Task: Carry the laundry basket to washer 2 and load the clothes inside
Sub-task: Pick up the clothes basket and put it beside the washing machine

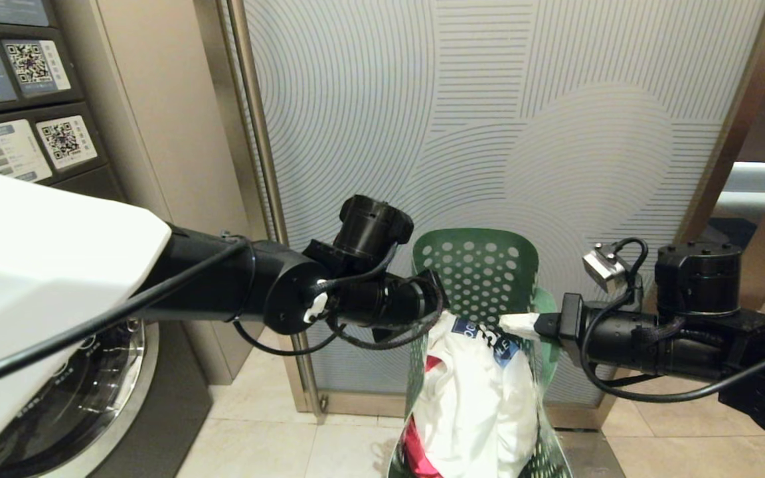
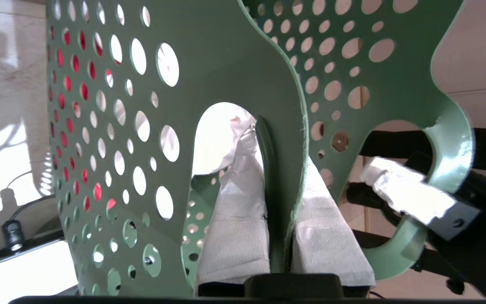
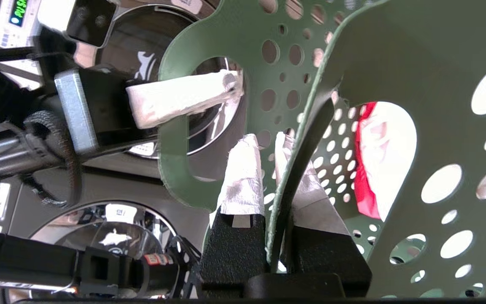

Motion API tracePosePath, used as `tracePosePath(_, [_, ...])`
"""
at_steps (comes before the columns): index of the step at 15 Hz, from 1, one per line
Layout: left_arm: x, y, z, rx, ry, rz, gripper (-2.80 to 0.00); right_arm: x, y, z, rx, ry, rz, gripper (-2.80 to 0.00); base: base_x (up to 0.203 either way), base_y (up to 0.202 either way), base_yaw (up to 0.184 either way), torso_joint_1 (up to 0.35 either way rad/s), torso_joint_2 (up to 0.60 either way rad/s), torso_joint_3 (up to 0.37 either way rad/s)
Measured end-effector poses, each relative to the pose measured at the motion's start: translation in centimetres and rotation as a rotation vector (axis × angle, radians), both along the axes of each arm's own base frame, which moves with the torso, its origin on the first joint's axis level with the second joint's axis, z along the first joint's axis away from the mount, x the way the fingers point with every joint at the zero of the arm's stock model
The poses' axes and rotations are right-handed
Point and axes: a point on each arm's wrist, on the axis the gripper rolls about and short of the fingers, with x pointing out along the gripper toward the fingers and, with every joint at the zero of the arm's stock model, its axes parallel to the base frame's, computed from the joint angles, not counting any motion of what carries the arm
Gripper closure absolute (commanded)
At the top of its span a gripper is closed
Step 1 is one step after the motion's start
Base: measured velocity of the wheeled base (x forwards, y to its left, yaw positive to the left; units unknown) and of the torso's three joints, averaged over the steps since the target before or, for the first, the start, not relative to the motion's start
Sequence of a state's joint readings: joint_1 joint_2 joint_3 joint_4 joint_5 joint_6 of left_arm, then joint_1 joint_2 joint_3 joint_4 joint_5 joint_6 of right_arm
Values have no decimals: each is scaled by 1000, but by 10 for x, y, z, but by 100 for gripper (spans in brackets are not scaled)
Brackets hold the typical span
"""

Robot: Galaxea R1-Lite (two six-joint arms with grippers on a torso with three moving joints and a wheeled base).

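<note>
Frosted glass panel (image 1: 522, 133) with curved line pattern fills the centre and right of the head view. A grey washer (image 1: 77, 392) with round chrome-rimmed door sits lower left; control panels with QR stickers (image 1: 30, 66) upper left (no numeral label readable, so cannot tell which machine this is). Beige tiled floor (image 1: 256, 431) along the bottom.

Laundry basket (image 1: 482, 265), green, perforated, lower centre of the head view, held up off the floor between both arms and squeezed narrow. Clothes (image 1: 475, 398) inside it: white garment with a blue printed patch on top, a red one showing at lower left of the bundle.

Left gripper (image 2: 276, 198), entering from the left in the head view, clamped on the basket's rim beside a handle loop, white-wrapped fingers (image 2: 238, 219) either side of the plastic. Right gripper (image 3: 276, 177), entering from the right, likewise pinching the opposite rim.
</note>
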State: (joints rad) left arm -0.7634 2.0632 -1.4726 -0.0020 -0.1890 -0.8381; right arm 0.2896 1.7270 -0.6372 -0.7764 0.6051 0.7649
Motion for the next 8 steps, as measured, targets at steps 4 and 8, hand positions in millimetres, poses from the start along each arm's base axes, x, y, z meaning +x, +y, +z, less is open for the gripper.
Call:
tracePosePath(4, [-1, -2, -1, 2, 3, -5, 0, 0, 0, 0, 0, -1, 1, 0, 1, -9, 122, 2, 1, 1])
tracePosePath(8, [-1, -2, -1, 0, 1, -6, 0, -1, 0, -3, -4, 10, 1, 0, 1, -8, 170, 2, 2, 3])
